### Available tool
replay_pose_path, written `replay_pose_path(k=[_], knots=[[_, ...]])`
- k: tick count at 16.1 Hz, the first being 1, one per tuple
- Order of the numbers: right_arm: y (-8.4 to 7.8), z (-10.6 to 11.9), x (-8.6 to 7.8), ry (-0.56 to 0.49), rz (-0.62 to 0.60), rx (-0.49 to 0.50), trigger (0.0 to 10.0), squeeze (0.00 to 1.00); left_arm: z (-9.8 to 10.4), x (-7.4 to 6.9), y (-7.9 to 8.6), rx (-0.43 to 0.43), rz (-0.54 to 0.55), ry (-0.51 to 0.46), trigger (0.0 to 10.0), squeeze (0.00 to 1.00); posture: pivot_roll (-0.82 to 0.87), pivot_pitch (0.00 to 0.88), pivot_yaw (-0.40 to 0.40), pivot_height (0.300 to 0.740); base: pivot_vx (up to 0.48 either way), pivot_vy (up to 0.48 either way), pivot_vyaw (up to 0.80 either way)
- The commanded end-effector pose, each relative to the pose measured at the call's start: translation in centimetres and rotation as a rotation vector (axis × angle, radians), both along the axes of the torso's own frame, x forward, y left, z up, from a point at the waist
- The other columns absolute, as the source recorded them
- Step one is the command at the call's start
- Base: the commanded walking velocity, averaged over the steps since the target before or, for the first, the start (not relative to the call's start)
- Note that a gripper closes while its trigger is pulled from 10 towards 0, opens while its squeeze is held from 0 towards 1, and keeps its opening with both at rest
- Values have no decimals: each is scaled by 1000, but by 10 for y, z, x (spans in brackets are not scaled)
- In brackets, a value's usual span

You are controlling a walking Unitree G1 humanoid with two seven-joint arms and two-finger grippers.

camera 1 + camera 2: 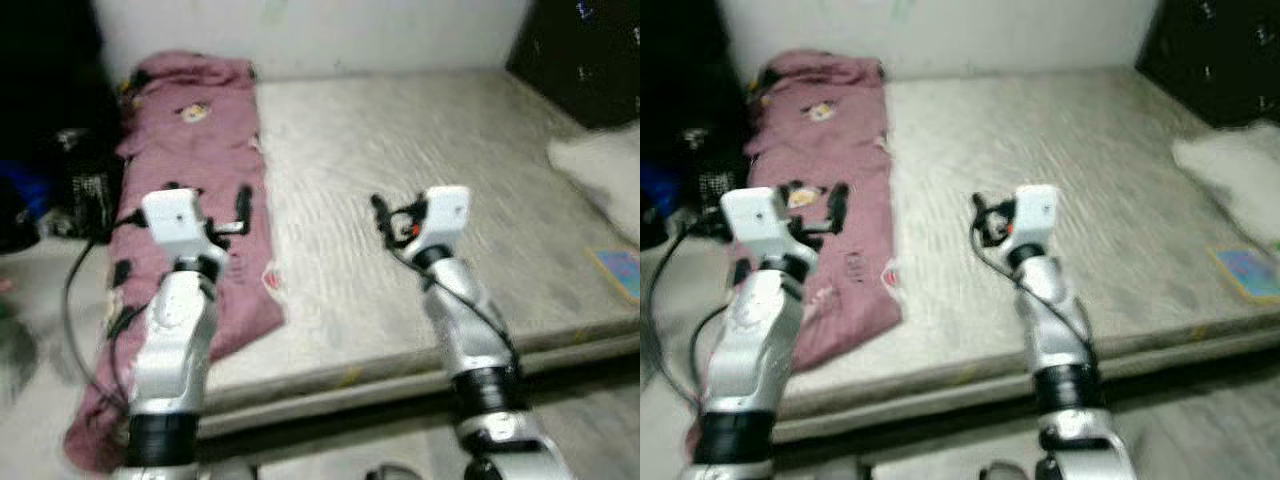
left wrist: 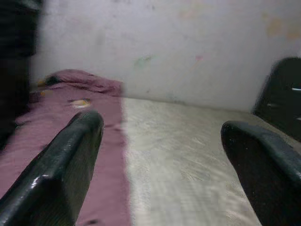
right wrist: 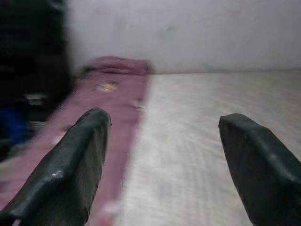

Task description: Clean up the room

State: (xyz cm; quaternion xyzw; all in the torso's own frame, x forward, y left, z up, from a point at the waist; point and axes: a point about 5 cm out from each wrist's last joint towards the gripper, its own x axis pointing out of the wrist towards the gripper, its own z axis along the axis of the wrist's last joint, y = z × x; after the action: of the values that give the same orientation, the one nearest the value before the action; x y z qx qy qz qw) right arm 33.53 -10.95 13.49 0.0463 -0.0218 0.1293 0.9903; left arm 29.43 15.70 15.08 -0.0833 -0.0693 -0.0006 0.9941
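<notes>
A maroon blanket [image 1: 195, 150] with small printed patches lies along the left side of a pale mattress [image 1: 420, 130] and hangs off its front left corner. My left gripper [image 1: 207, 200] is raised over the blanket, open, with nothing between its fingers [image 2: 70, 165]. Over the bare middle of the mattress my right gripper [image 1: 395, 218] is also open and empty, as its wrist view shows with the fingers [image 3: 80, 160] wide apart. The blanket [image 3: 108, 94] runs back to the white wall.
A white pillow [image 1: 600, 165] and a flat coloured book [image 1: 620, 270] lie at the mattress's right edge. Dark furniture [image 1: 590, 50] stands at the back right. Black and blue clutter [image 1: 70, 180] sits left of the mattress, and a black cable [image 1: 72, 300] hangs from my left arm.
</notes>
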Motion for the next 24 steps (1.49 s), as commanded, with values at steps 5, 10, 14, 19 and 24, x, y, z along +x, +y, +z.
replay_pose_path(k=[5, 10, 14, 19, 24], knots=[[-8, 2, 1, -7, -19, -21, 10000, 0, 5, 1, -7, -4, -17, -14, 10000, 0, -71, 0, -2, 740, 0, 480, 594], [-8, 1, 1, -3, -22, -22, 10000, 0, 4, 1, -7, -1, -15, -15, 10000, 0, -71, 0, -2, 740, 0, 480, 0], [-7, 1, 2, -5, -20, -26, 10000, 0, 5, 1, -7, 20, 1, -26, 10000, 0, -69, 0, -2, 740, 0, 185, 0], [-7, 1, 2, -7, -18, -27, 10000, 0, 8, -1, -10, 12, -47, -54, 10000, 0, -70, 0, -1, 740, 0, 0, 0], [-6, 1, 2, -7, -20, -25, 10000, 0, 8, -2, -12, 3, -67, -60, 10000, 0, -69, 0, -2, 740, 319, 0, 0]])
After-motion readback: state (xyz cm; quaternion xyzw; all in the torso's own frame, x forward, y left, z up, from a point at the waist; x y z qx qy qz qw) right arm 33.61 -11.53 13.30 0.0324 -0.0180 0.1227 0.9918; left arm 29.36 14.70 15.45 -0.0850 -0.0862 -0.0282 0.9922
